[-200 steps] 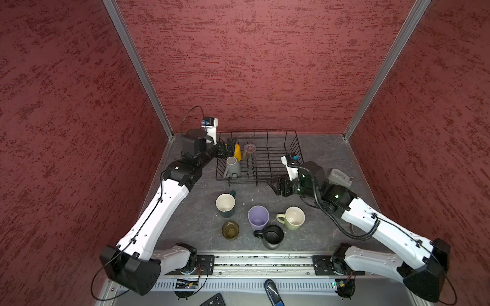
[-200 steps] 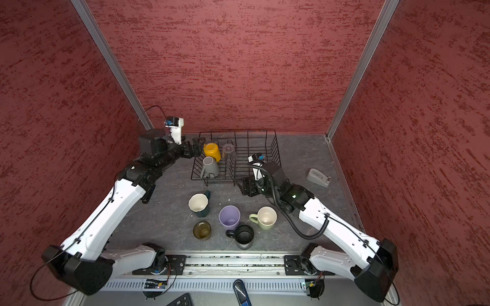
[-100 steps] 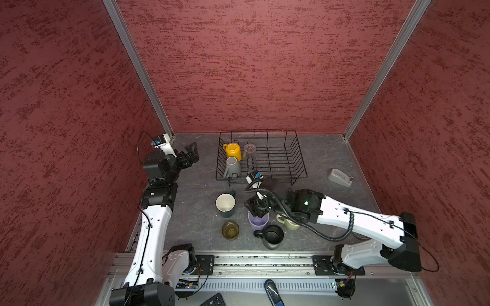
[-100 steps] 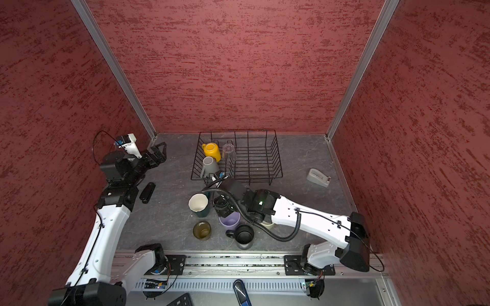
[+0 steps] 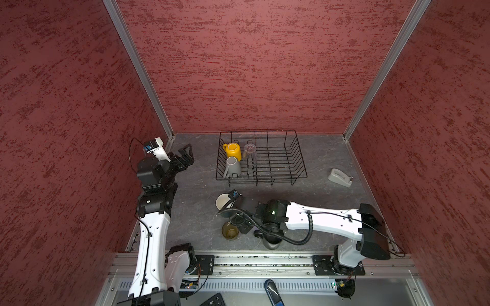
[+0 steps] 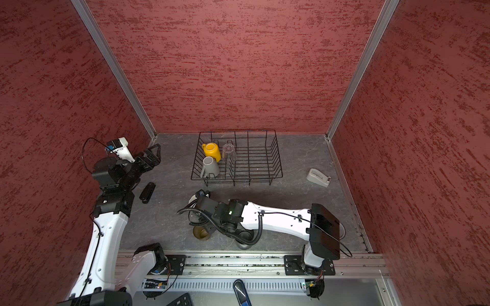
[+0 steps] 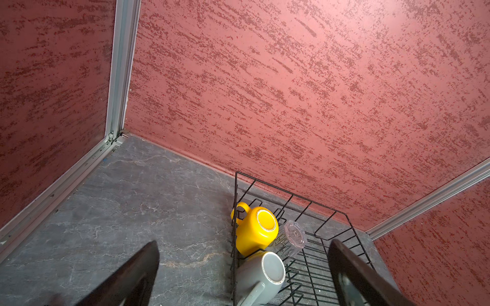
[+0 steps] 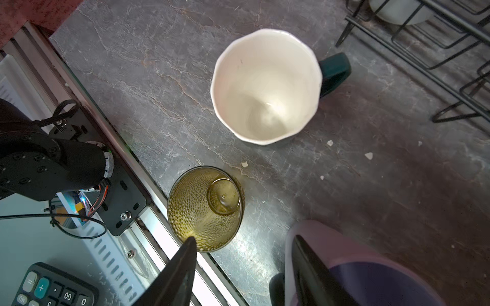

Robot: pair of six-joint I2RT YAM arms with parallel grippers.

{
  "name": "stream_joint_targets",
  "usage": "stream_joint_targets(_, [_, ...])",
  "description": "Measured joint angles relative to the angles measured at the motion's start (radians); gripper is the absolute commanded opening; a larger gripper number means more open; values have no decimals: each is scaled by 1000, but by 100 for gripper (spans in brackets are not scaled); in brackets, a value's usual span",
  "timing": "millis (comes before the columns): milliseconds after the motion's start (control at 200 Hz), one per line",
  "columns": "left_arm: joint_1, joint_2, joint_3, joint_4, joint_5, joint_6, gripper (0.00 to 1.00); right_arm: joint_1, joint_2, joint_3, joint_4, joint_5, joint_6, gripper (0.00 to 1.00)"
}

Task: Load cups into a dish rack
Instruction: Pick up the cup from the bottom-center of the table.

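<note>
Right hand (image 8: 244,267) over upright olive glass tumbler (image 8: 358,246), near front edge of counter (image 8: 159,79). Fingers (image 8: 180,270) half-spread, nothing pinched. Both outside the mouth, above the rim.

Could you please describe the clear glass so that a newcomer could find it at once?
Start at the black wire dish rack by the back wall. Three cups sit in its end nearer the left arm; the clear glass stands beside the yellow mug, further back than the grey mug. It alone is see-through and has no handle.
</note>
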Motion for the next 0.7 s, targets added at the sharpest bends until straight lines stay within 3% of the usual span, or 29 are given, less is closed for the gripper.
stream_joint_targets(701, [6,-10,-8,16,19,-5,100,22,211,155,-106,19,-33,47])
